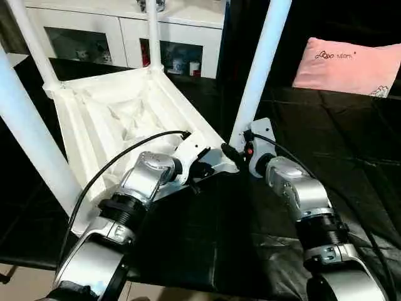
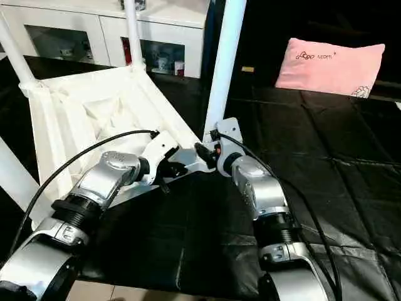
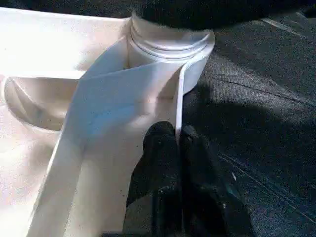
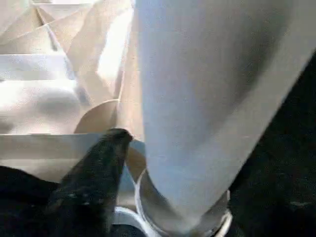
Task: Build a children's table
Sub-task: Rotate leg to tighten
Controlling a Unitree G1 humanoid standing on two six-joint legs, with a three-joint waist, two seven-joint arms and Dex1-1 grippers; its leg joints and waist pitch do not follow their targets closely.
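On the tabletop [image 1: 106,113] rim, left tool [image 3: 178,143] pinches; right tool [image 1: 235,152] state unclear.

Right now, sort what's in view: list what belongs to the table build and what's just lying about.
Job: tabletop, upside down; four legs standing in its corners, e.g. near right leg; left gripper pinching the tabletop's rim; right gripper at that leg's base.

Lying about: pink pillow; cabinet.

Dark cursive writing on the pink pillow [image 1: 348,65], near its upper edge, too small to read with certainty. A small dark drawing at the pillow's lower corner, also not legible. No other text, label, brand, number or sign readable anywhere.
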